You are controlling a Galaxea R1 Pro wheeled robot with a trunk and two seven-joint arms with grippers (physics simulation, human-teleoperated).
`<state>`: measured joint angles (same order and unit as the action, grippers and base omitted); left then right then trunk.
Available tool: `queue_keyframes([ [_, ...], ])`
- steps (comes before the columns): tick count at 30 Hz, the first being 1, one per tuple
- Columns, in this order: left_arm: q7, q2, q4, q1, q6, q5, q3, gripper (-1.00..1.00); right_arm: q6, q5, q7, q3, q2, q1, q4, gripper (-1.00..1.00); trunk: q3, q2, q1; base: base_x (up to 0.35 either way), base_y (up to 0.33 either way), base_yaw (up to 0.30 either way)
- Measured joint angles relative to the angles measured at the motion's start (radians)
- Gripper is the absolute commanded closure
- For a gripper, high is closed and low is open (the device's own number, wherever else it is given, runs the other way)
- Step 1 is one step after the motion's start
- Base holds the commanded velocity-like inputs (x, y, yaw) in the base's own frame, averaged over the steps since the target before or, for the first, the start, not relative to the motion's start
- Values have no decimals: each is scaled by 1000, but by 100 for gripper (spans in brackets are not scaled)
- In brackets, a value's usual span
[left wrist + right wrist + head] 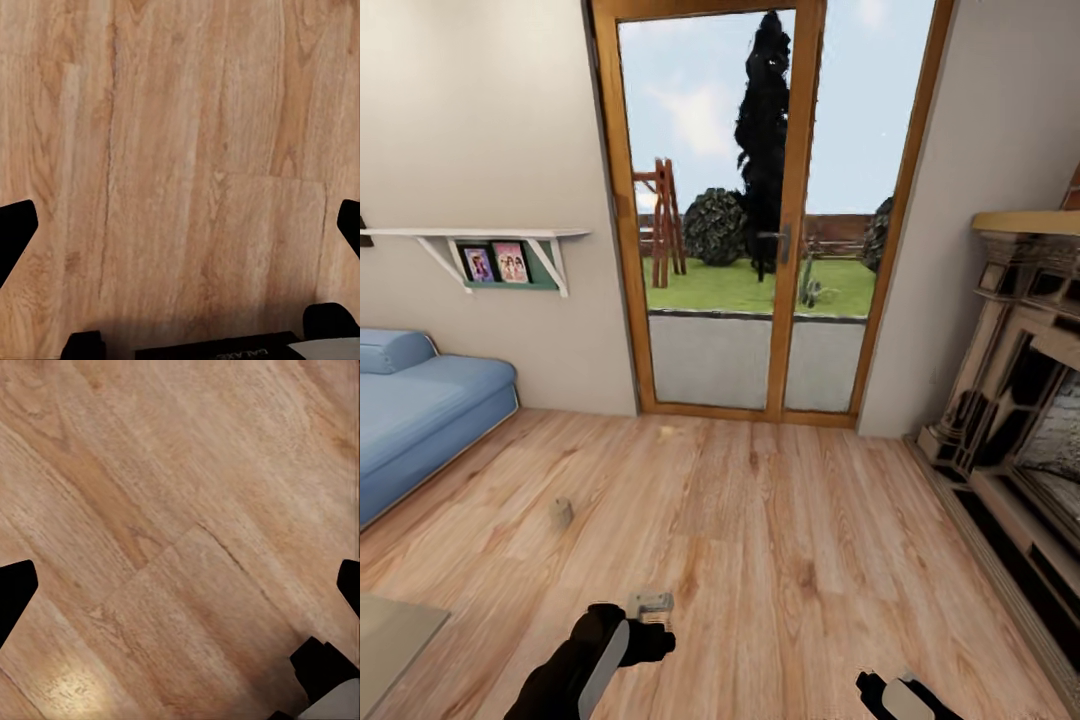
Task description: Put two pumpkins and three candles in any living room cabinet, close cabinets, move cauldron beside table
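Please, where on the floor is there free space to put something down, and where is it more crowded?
The wooden floor is bare between the glass door and the right gripper, and toward the fireplace. Near the blue sofa a small candle stands, and something small lies by the door.
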<state>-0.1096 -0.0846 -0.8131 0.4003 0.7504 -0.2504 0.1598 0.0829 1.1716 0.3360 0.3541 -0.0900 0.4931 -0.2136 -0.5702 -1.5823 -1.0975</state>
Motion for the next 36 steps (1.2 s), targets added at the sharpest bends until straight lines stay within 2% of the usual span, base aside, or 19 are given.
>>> queue_keyframes([
  [4,-1,5,152,0,-122,1,1,-100,-2,-3,0,2,7,-1,44,-100,10,28,15,0,0,-142],
  [6,-1,14,238,0,-203,2,1,-100,-12,-6,0,4,10,-1,72,-100,15,42,23,0,0,-96],
  [10,-1,50,416,0,-391,1,0,-100,-101,-9,-1,6,17,-1,128,-100,26,70,38,0,0,-44],
  [12,-1,60,499,0,-484,1,1,-100,-150,-10,-2,7,34,-2,148,-100,31,84,46,0,0,-9],
  [16,-2,82,559,0,-560,0,4,-100,-186,-22,-2,8,52,-11,166,-100,41,112,61,0,0,-3],
  [17,-2,93,587,0,-597,0,4,-100,-208,-45,-2,7,59,-34,173,-100,43,119,65,0,0,-1],
  [18,-2,97,597,0,-610,-1,4,-100,-216,-59,-2,9,62,-44,175,-100,46,126,69,0,0,0],
  [19,-2,101,614,0,-633,-1,2,-100,-232,-91,-1,12,65,-60,177,-100,48,133,73,0,0,0],
  [20,-2,108,634,0,-659,-2,0,-100,-255,-149,-1,16,68,-76,179,-100,51,140,77,0,0,0],
  [22,-2,115,647,0,-677,-2,-1,-100,-274,-226,0,20,74,-86,181,-100,57,154,84,0,0,0],
  [25,-2,120,655,0,-688,-3,1,-100,-281,-277,0,22,86,-90,182,-100,66,175,96,0,0,0],
  [30,-2,122,658,-4,-692,-3,1,-100,-280,-310,-1,31,106,-92,183,-100,73,189,104,0,0,0],
  [33,-1,123,658,-5,-693,-3,1,-100,-278,-345,-2,47,111,-93,183,-100,73,189,104,0,0,0],
  [36,0,123,658,-9,-699,-2,2,-100,-278,-361,-2,52,112,-94,183,-100,73,189,104,0,0,0],
])
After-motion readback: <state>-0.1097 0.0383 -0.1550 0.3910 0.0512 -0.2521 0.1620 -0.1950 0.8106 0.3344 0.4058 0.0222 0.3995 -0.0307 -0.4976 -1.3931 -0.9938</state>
